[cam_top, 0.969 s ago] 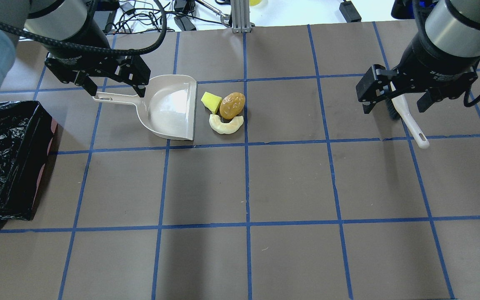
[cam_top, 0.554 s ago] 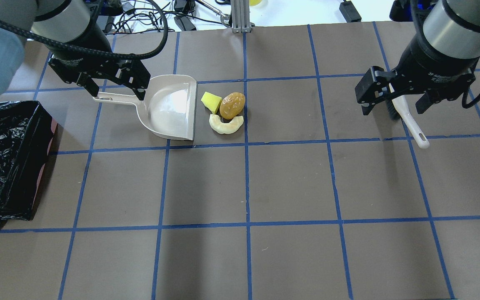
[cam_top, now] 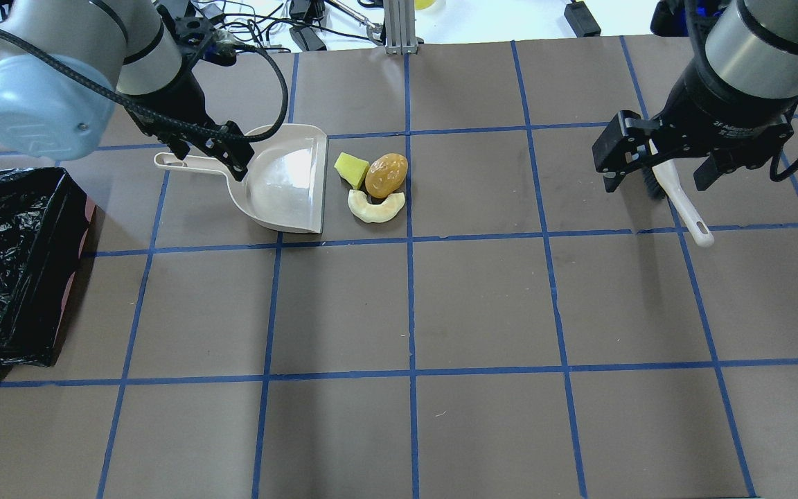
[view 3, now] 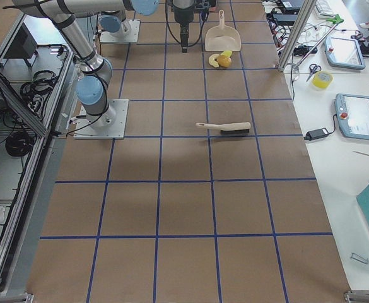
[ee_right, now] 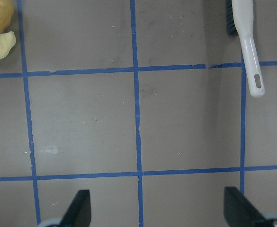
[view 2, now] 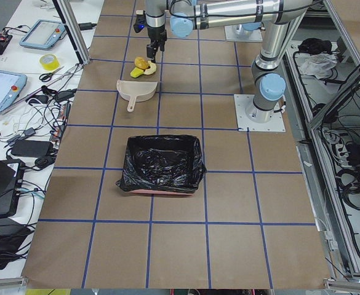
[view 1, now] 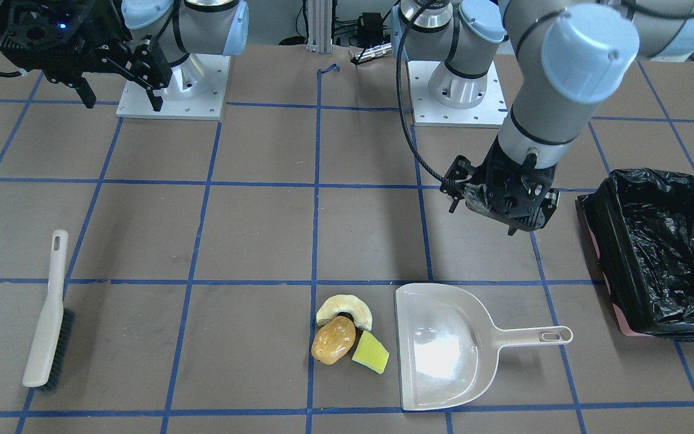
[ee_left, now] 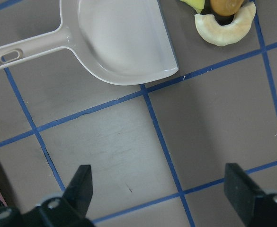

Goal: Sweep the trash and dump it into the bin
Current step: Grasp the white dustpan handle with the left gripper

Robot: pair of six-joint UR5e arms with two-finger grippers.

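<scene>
The trash lies in one cluster on the table: a pale cream half-ring (cam_top: 376, 208), a golden-brown lump (cam_top: 386, 174) and a yellow wedge (cam_top: 351, 170), just off the open mouth of the beige dustpan (cam_top: 285, 180). The cluster also shows in the front view: half-ring (view 1: 344, 307), lump (view 1: 333, 340), wedge (view 1: 371, 352). My left gripper (cam_top: 208, 156) hangs open and empty above the dustpan's handle; its fingers (ee_left: 81, 189) stand wide apart. My right gripper (cam_top: 659, 177) is open and empty above the white hand brush (cam_top: 683, 204). The black-lined bin (cam_top: 66, 187) stands at the far left.
The brush (view 1: 46, 319) lies flat, far from the trash. The bin (view 1: 600, 241) sits beyond the dustpan's (view 1: 443, 349) handle end. Cables and a metal post (cam_top: 399, 28) line the table's far edge. Blue tape lines grid the brown table.
My left arm has turned at the wrist, and its gripper has swung a little to the right over the dustpan's handle. The right gripper has barely moved. Trash, dustpan and brush lie as before.
</scene>
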